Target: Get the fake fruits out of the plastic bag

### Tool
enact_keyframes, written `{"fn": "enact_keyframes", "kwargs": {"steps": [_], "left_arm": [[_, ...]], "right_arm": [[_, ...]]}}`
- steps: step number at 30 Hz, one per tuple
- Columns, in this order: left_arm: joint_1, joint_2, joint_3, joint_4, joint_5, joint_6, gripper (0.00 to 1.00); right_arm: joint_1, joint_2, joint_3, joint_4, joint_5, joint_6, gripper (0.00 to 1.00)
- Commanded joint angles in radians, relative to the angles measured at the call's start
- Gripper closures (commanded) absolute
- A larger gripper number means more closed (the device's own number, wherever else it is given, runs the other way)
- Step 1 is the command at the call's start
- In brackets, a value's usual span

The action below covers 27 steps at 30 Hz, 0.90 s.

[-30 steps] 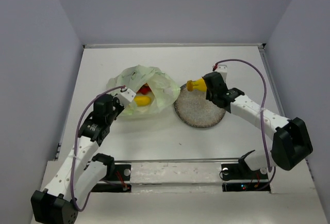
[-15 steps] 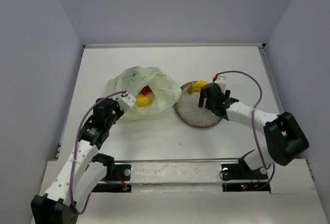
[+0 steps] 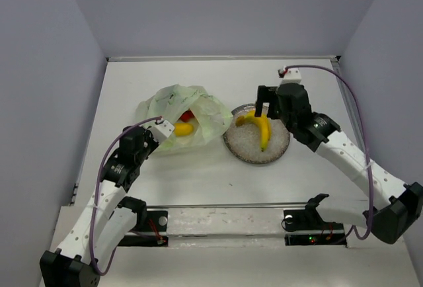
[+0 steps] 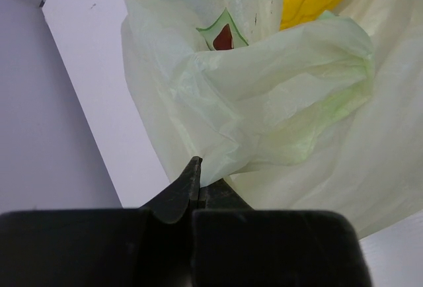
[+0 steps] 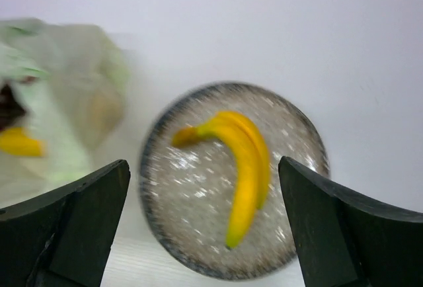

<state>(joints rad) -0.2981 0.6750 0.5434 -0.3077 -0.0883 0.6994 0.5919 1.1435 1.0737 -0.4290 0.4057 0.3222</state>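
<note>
Noted banana (image 3: 259,128) set on plate (image 3: 238,149) at centre right, right gripper (image 3: 266,105) spread empty above it, left gripper (image 4: 197,168) clamped on bag (image 3: 198,112) edge at centre left; judged next move: reaching inside for yellow fruit (image 3: 184,129).

Thin crinkly translucent bag (image 4: 264,102); glossy smooth banana (image 5: 241,161).

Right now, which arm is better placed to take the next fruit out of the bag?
Right. The right gripper is open and empty above the plate, where the banana lies. The left gripper is shut on the bag edge, with a yellow fruit and a red fruit inside.
</note>
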Motion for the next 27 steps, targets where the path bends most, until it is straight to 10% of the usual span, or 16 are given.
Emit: {"fn": "enact_keyframes", "kwargs": {"steps": [1, 6, 10, 13, 27], "left_arm": [[0.001, -0.015, -0.017, 0.027, -0.028, -0.011, 0.97], [0.001, -0.029, -0.019, 0.013, -0.047, -0.032, 0.97], [0.001, -0.041, -0.031, 0.022, -0.086, -0.057, 0.97], [0.001, -0.043, -0.033, 0.035, -0.119, -0.086, 0.97], [0.002, -0.041, -0.069, 0.074, -0.237, -0.147, 0.97]], "right_arm": [[0.171, 0.172, 0.266, 0.035, -0.191, -0.165, 0.00], [0.238, 0.567, 0.576, 0.048, -0.659, -0.192, 0.03], [0.238, 0.726, 0.719, 0.050, -0.830, -0.152, 0.28], [0.247, 0.789, 0.706, 0.049, -0.817, -0.176, 0.50], [0.465, 0.845, 0.384, 0.042, -0.279, -0.264, 0.64]]}}
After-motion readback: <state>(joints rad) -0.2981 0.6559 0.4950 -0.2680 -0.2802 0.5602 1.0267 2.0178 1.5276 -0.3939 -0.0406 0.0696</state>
